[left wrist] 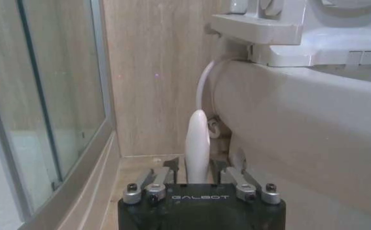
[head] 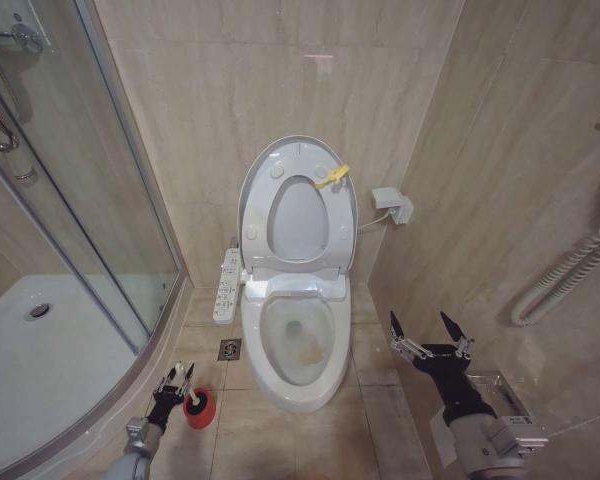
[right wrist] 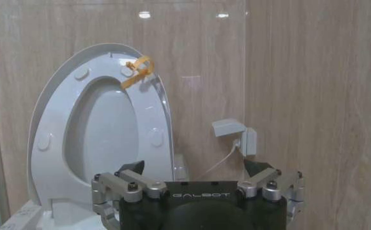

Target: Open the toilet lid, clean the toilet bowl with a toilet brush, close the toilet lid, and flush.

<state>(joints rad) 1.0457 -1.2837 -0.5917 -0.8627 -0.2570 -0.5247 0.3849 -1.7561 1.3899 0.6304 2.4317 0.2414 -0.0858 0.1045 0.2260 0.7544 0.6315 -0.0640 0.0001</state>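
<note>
Head view: beige tiled bathroom, glass shower (head: pixel 70 200) left. Lid (head: pixel 255 175) raised against far wall, bowl (head: pixel 298 345) exposed. Left gripper (left wrist: pixel 198 179) closing around brush (left wrist: pixel 198 143) handle; right gripper (head: pixel 427 335) apart, right of bowl. "GALBOT" on both grippers.

Home bathroom, beige tiled walls (head: pixel 280 110); glass shower enclosure (head: pixel 70 180), bidet toilet bowl (head: pixel 298 385), floor drain (head: pixel 229 349)

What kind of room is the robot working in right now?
A small tiled bathroom, by the look of it: a toilet bowl with its toilet lid raised, a glass shower enclosure beside it, and a floor drain.
</note>
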